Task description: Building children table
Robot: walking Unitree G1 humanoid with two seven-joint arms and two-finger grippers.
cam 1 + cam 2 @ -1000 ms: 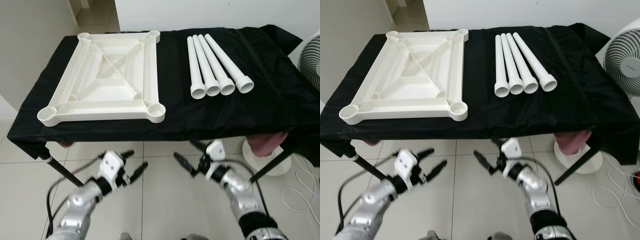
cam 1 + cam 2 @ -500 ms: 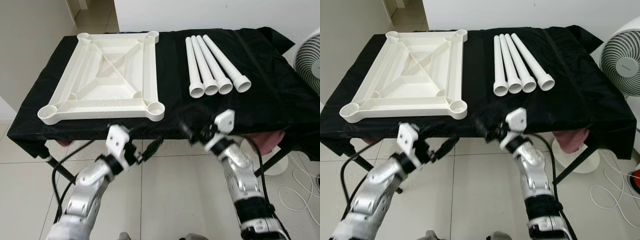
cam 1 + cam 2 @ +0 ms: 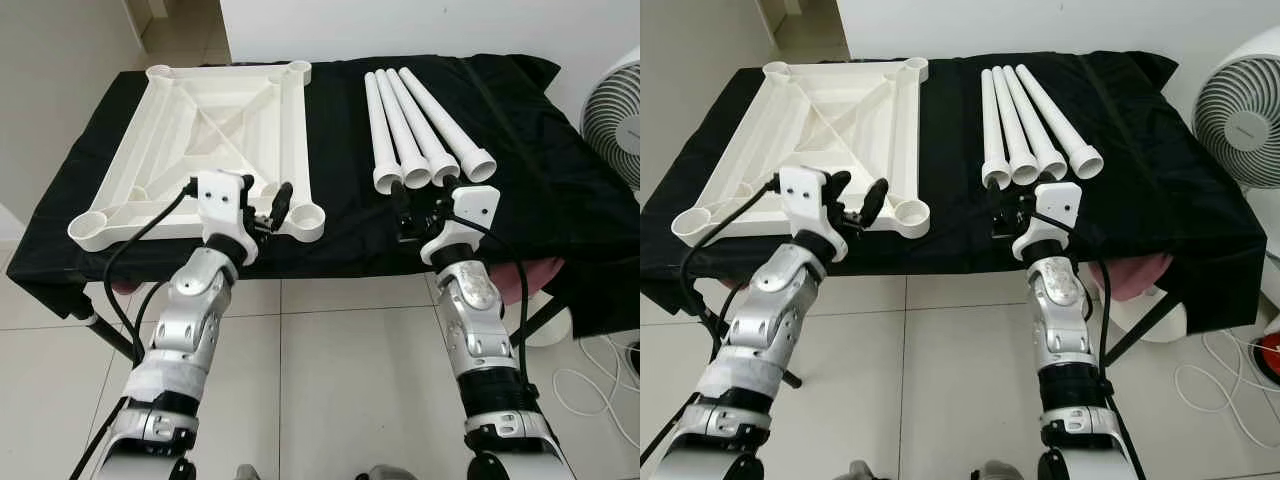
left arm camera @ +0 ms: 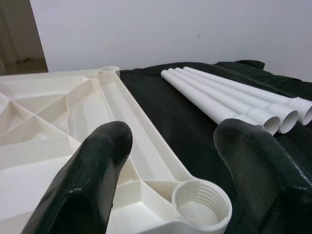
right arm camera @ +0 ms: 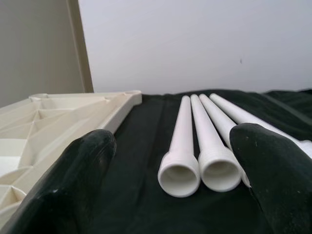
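Note:
A white plastic table top (image 3: 215, 140) lies upside down on the left half of the black-covered table (image 3: 540, 170), with a threaded socket (image 4: 202, 204) at each corner. Several white tube legs (image 3: 420, 135) lie side by side on the right half, flared ends toward me. My left gripper (image 3: 272, 208) is open at the table's front edge, just before the table top's near right corner socket (image 3: 308, 217). My right gripper (image 3: 418, 212) is open too, close before the leg ends (image 5: 180, 170). Neither holds anything.
A white fan (image 3: 610, 110) stands on the floor to the right of the table. Something pink (image 3: 530, 275) sits under the table's right end. A black table leg (image 3: 105, 330) slants down at the left. Tiled floor (image 3: 340, 380) lies below.
Both arms have risen from below the table's front edge up to tabletop height and reached forward. Both grippers stay open and nothing on the table has moved.

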